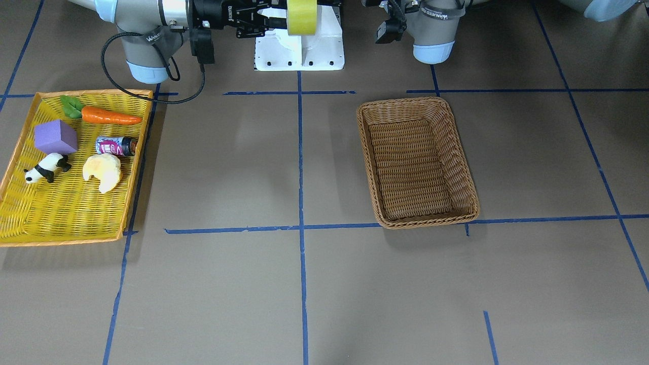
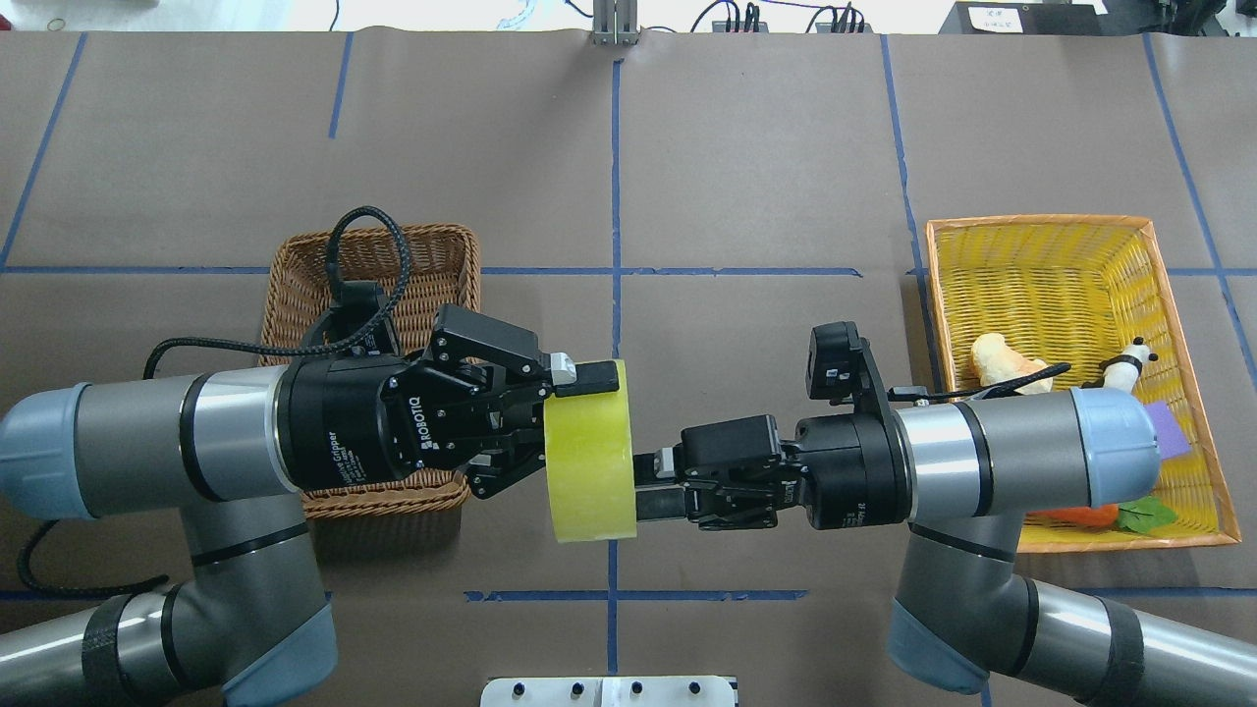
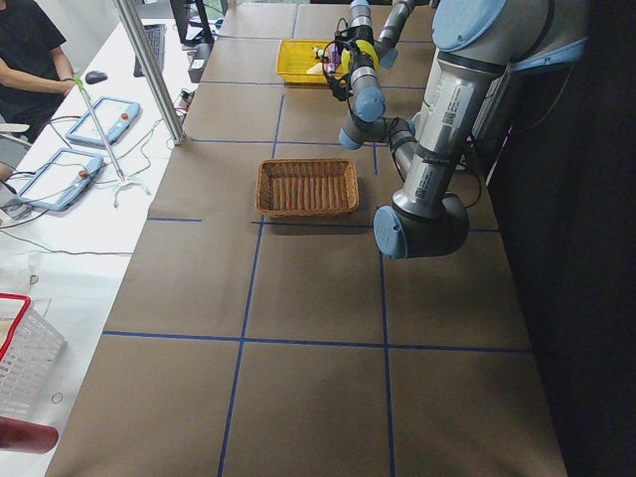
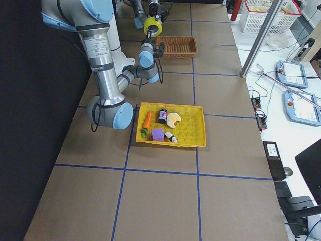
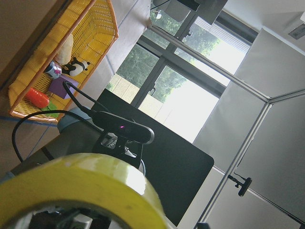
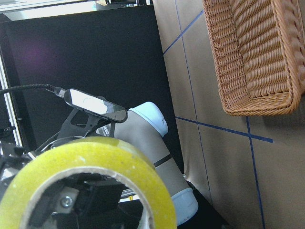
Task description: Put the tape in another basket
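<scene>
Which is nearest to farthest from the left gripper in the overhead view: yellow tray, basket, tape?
1. Tape, at the left gripper fingertips, centre.
2. Basket, just behind that gripper, left side.
3. Yellow tray, far right.

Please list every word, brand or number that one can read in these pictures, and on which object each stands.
"ROBOTIQ": white letters on the body of the left gripper, overhead view.
"Gripper": beside it, on the same body; the word before it is unclear.
White print on the right arm's grey joint: too blurred to read.
Pink label of the bottle: too small to read.
The tape: no print visible.
</scene>
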### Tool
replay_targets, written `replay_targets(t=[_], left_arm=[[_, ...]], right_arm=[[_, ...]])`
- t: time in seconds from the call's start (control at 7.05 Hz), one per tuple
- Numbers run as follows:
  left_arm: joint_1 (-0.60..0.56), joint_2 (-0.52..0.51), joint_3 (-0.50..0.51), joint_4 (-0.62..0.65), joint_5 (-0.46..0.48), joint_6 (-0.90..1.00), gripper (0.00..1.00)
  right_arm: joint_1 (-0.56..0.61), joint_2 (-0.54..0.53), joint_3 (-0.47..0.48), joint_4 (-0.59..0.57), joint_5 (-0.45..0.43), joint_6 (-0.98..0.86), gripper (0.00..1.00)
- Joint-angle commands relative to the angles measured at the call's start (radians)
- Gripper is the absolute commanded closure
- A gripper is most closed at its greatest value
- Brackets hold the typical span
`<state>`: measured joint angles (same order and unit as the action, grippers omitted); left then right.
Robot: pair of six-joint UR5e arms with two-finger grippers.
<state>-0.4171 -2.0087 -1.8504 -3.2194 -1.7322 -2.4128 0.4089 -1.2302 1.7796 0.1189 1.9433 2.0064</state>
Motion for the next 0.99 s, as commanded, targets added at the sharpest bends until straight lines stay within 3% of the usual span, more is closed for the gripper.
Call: replay_targets(t=[0.0, 0.28, 0.57, 0.85], left_arm=[[0.0, 0.002, -0.003, 0.003, -0.004, 0.0, 1.0], [-0.063, 0.011, -0.018, 0.004, -0.058, 0.0, 1.0], [-0.242, 0.069, -0.006, 0.006, -0.257, 0.0, 1.0], [-0.381, 0.07, 0.019, 0.105, -0.436, 0.004, 1.0]], right_arm=[[0.004, -0.002, 0.0, 0.001, -0.001, -0.006, 0.0], [0.033, -0.002, 0.001, -0.004, 0.003, -0.006, 0.0], [0.114, -0.009, 0.0, -0.031, 0.026, -0.011, 0.0], [0.323, -0.006, -0.002, -0.243, 0.202, -0.1, 0.0]])
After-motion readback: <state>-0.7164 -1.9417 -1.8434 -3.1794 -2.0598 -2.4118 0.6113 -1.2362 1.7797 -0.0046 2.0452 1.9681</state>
